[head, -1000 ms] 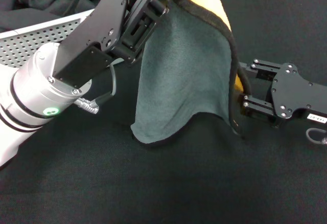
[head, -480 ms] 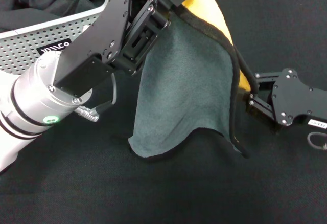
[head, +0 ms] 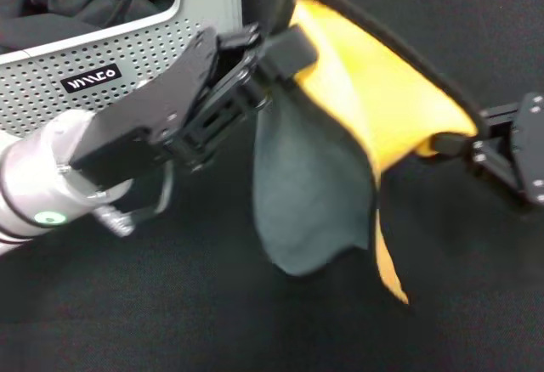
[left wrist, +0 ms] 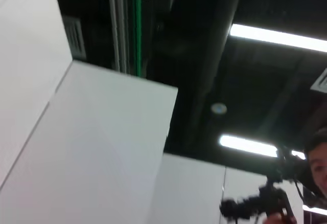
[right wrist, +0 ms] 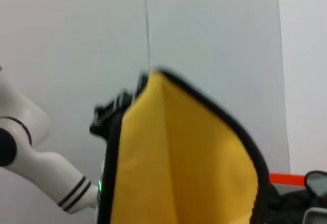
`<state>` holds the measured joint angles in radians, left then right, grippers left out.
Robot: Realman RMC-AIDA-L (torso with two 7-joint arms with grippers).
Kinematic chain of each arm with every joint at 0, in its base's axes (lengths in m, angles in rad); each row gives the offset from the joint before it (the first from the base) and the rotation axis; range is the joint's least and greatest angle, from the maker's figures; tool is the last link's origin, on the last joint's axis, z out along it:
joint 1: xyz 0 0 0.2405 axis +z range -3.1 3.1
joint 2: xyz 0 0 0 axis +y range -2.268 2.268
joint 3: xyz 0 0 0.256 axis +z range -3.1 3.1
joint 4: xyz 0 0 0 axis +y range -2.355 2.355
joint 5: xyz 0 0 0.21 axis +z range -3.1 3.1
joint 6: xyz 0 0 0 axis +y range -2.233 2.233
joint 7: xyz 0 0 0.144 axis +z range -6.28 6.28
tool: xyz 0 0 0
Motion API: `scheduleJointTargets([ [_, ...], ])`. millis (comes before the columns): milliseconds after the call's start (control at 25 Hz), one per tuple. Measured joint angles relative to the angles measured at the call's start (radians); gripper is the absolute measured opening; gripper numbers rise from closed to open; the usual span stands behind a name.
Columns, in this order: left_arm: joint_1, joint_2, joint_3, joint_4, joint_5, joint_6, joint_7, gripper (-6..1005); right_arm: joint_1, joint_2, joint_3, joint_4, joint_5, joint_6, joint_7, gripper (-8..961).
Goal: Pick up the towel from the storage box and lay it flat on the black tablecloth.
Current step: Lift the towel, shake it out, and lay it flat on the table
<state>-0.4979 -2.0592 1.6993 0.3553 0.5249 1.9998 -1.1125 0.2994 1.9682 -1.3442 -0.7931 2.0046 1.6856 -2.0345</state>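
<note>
The towel [head: 374,126] is out of the storage box [head: 127,58] and hangs in the air over the black tablecloth [head: 170,321], stretched between both arms. A second ago it drooped mostly grey side out from the left gripper [head: 285,49] with the right gripper [head: 442,144] low beside its edge; now the right gripper has drawn that edge outward and up, so the cloth has swung open and its yellow face shows wide, the grey flap folding under near the middle. The left jaws are pinching one upper corner by its dark trim; the right jaws look pressed on the opposite edge where the yellow gathers to a point. The right wrist view shows the yellow face [right wrist: 184,168] spread with the left arm behind it. In my judgement the spreading step is under way: the towel is opened but not yet taut or level, and one lower corner dangles close to the tablecloth, so it needs pulling wider before lowering flat onto the worktop
</note>
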Motion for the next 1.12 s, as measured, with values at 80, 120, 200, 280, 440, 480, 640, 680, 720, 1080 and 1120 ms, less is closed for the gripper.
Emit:
scheduleJointTargets([
  [80,0.017,0.038,0.000,0.013,0.030,0.005,-0.055,20,-0.043,-0.010,0.018,-0.101,-0.008,0.007,0.076,2],
  [120,0.028,0.057,0.000,0.027,0.038,0.007,-0.076,20,-0.065,-0.013,0.026,-0.153,-0.012,0.008,0.109,2],
  [200,0.067,0.090,-0.002,0.068,0.042,0.018,-0.110,20,-0.114,-0.014,0.050,-0.268,-0.034,0.023,0.178,2],
  [280,0.114,0.114,-0.016,0.119,0.040,0.026,-0.138,20,-0.157,-0.005,0.081,-0.369,-0.056,0.057,0.242,2],
  [440,0.214,0.133,-0.095,0.247,0.104,0.028,-0.220,21,-0.251,0.009,0.093,-0.530,-0.067,0.098,0.322,2],
  [480,0.239,0.134,-0.121,0.290,0.143,0.028,-0.247,21,-0.282,0.013,0.087,-0.575,-0.068,0.102,0.336,2],
  [640,0.295,0.125,-0.169,0.384,0.238,0.029,-0.281,21,-0.375,0.021,0.046,-0.682,-0.069,0.110,0.350,2],
  [680,0.301,0.124,-0.173,0.392,0.247,0.029,-0.286,21,-0.401,0.021,0.031,-0.713,-0.071,0.111,0.360,2],
  [720,0.306,0.123,-0.175,0.398,0.258,0.031,-0.294,21,-0.412,0.021,0.024,-0.728,-0.072,0.111,0.367,2],
  [1080,0.371,0.119,-0.178,0.415,0.278,0.038,-0.452,20,-0.477,0.014,-0.099,-0.777,-0.075,0.121,0.420,2],
  [1120,0.384,0.120,-0.179,0.414,0.275,0.038,-0.461,20,-0.483,0.013,-0.106,-0.773,-0.075,0.124,0.417,2],
])
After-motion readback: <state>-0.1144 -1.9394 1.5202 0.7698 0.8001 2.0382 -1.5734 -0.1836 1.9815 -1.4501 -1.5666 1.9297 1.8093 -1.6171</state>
